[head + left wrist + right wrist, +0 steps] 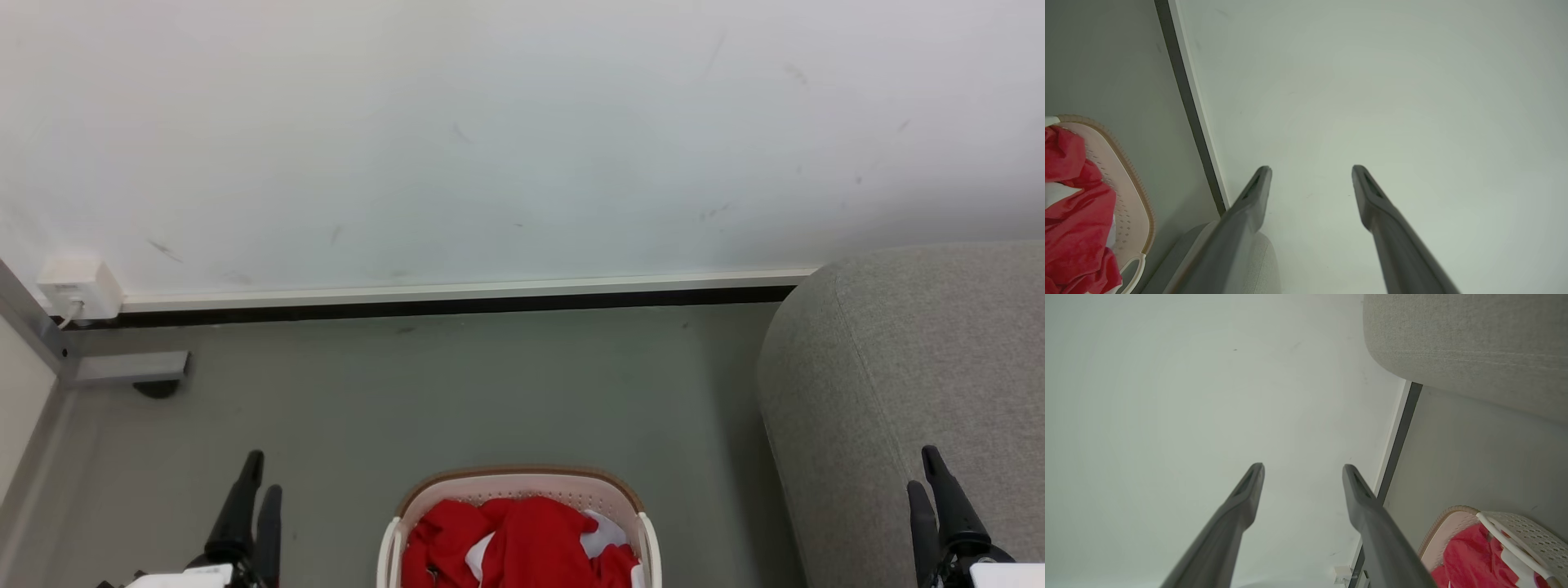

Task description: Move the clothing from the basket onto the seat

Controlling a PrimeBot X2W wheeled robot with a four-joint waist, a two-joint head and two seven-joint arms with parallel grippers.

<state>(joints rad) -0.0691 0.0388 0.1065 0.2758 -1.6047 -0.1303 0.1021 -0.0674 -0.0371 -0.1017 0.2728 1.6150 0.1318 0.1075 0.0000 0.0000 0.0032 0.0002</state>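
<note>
Head view: red clothing [531, 531] lies heaped in the laundry basket [522, 480] on the floor [457, 392], between left gripper [264, 474] and right gripper [922, 469]. The grey sofa [898, 367] stands just right of the basket.
Left wrist view: the left gripper's fingers [1257, 192] are spread wide and empty.
Right wrist view: the right gripper's fingers are also parted and hold nothing.

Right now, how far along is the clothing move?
Done: nothing; what shows of the seat is bare. In hand: nothing; both jaws are open and empty, either side of the basket. Left: the red clothing lies in the basket.
</note>
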